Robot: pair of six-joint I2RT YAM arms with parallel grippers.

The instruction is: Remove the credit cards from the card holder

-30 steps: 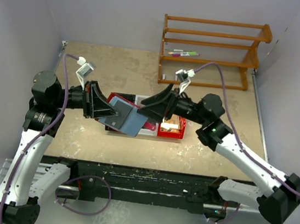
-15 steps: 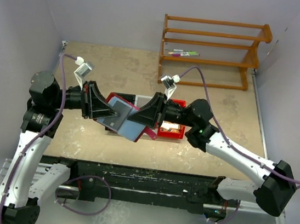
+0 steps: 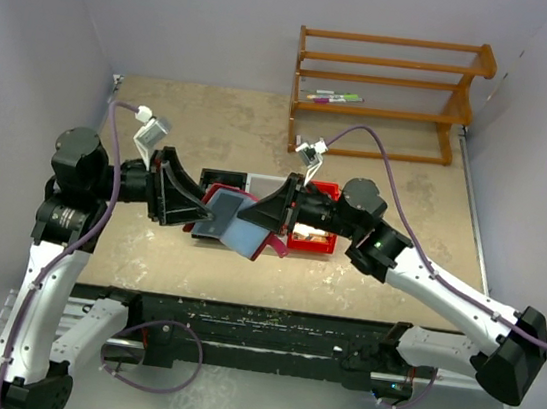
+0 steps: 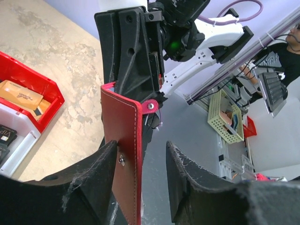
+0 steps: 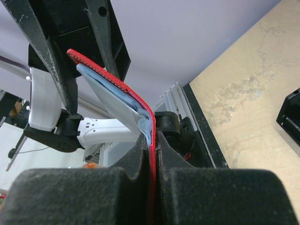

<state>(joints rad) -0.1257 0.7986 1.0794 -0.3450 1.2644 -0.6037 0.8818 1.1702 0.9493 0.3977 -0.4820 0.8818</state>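
Note:
The maroon card holder hangs open above the table between both arms, its blue-grey sleeves facing up. My right gripper is shut on its right edge; in the right wrist view the red cover and the sleeves run straight into the closed right gripper. My left gripper stands open around the other cover, which rests against one finger, with a gap to the other. Tan credit cards lie in the red bin. A dark grey card shows through one of the sleeves.
Below the holder stand a black box, a white tray and the red bin. A wooden rack with markers stands at the back right. Walls close in left and right.
My right gripper moved in from the right and shut on the holder's edge. My left gripper's jaws have come apart. The holder tilted a little toward the front.

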